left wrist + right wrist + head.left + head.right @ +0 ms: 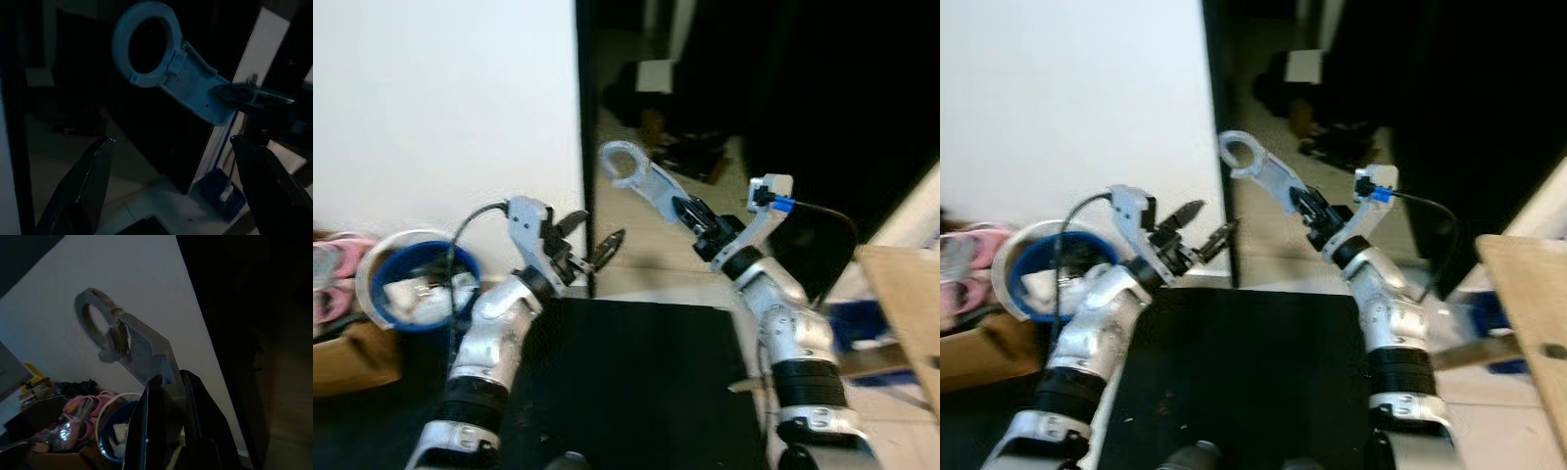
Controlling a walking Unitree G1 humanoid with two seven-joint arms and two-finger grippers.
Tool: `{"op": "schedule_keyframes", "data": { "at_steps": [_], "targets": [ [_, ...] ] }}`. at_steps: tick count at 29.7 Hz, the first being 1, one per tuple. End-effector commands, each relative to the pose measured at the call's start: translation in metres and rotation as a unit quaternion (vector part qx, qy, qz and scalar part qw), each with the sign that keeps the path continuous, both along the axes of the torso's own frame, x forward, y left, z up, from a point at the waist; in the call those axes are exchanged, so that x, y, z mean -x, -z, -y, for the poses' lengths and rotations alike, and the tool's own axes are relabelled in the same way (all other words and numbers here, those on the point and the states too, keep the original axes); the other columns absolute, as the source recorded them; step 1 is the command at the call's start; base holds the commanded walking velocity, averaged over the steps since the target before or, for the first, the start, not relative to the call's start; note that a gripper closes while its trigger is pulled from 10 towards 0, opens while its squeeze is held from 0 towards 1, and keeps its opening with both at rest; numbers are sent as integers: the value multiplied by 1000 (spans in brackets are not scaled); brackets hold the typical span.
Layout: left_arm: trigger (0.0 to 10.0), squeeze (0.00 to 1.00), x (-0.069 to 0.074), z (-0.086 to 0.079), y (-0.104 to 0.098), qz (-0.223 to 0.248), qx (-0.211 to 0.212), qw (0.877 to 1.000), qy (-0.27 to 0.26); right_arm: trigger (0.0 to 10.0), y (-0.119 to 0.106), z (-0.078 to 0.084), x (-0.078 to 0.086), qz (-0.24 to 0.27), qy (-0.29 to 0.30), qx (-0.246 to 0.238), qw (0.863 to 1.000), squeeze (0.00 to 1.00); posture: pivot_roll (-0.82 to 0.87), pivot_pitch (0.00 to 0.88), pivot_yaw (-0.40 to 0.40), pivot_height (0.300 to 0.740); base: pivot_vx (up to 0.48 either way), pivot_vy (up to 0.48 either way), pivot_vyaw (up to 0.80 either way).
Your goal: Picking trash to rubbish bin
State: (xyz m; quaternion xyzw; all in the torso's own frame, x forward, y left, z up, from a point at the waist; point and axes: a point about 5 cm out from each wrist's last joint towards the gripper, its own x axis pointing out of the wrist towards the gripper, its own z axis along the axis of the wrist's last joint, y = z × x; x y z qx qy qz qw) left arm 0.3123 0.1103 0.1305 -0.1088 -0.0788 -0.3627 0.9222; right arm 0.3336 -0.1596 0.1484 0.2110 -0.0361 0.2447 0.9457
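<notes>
A white flat plastic piece with a ring at its end (636,174) is held up in front of me, its ring pointing left toward the wall. My right gripper (697,219) is shut on its lower end, and the piece (124,340) rises from the fingers (198,416) in the right wrist view. My left gripper (590,238) is open and empty, below and left of the ring (146,46). The blue rubbish bin with a white rim (372,264) stands at the far left on the floor, holding crumpled white trash (423,290).
A white wall (440,108) ends at a dark door frame (584,147). Pink shoes (335,269) and a cardboard box (352,357) sit by the bin. A black mat (636,392) lies below my arms. A wooden tabletop (906,313) is at the right.
</notes>
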Motion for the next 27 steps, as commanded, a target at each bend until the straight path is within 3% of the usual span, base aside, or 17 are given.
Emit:
{"op": "schedule_keyframes", "data": {
  "at_steps": [1, 27],
  "targets": [
    [10000, 0, 1, -4, 5, -9, -8, 1000, -5, 10000, 1, -5, -1, -3, -9, -2, 1000, 0, -61, 0, -42, 740, 0, 0, 775],
    [10000, 0, 1, -4, 5, -9, -8, 1000, -5, 10000, 0, -6, -1, -2, -11, -1, 1000, 0, -63, 0, -42, 740, 0, 0, 775]
  ]
}}
